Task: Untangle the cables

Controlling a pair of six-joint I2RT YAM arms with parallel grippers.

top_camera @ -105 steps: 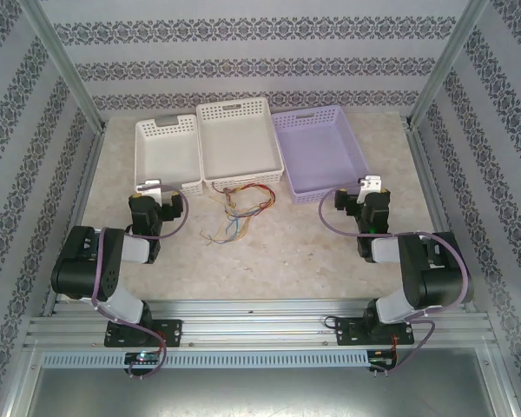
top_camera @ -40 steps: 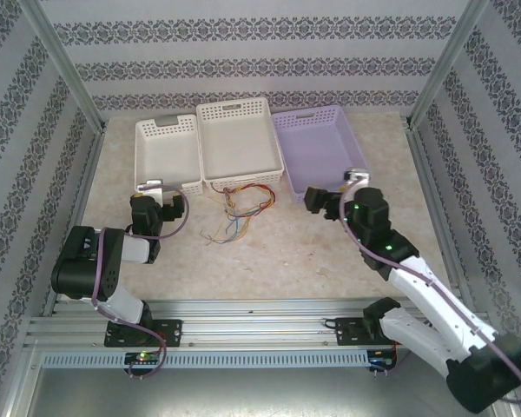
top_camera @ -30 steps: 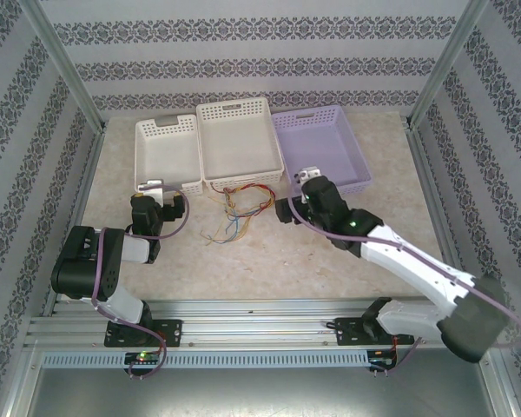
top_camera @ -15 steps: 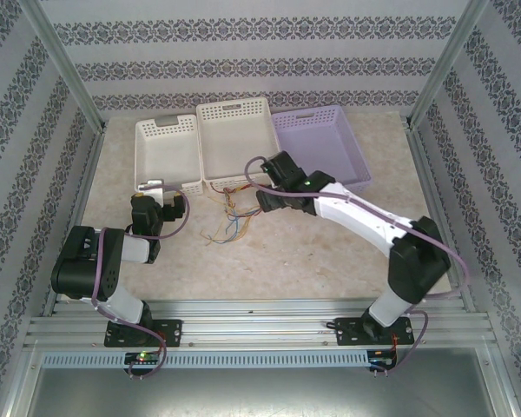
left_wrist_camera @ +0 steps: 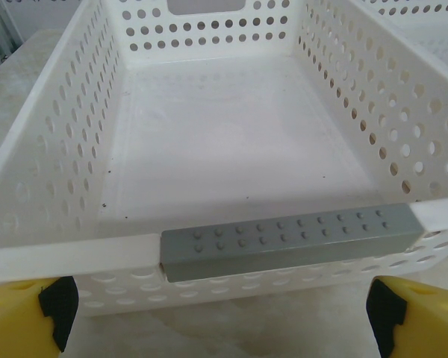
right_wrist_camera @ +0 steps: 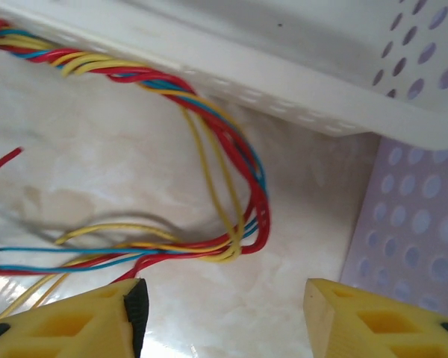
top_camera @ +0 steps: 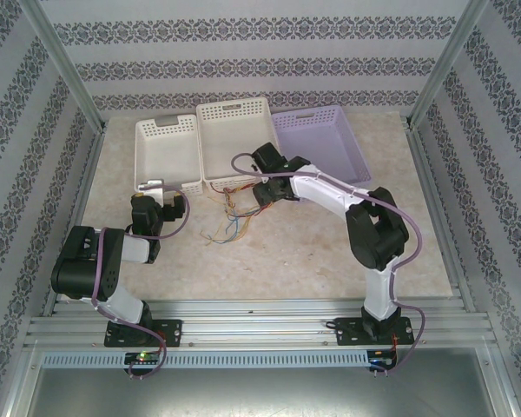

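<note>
Hovering over tangled cables (right_wrist_camera: 239, 240), right end effector (right_wrist_camera: 222, 294) spread, partly cropped; left end effector (left_wrist_camera: 220, 306) spread wide

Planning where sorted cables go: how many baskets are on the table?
3, in a row along the far side: a small white basket on the left, a larger white basket in the middle, a lavender basket on the right. None seems hidden.
</note>
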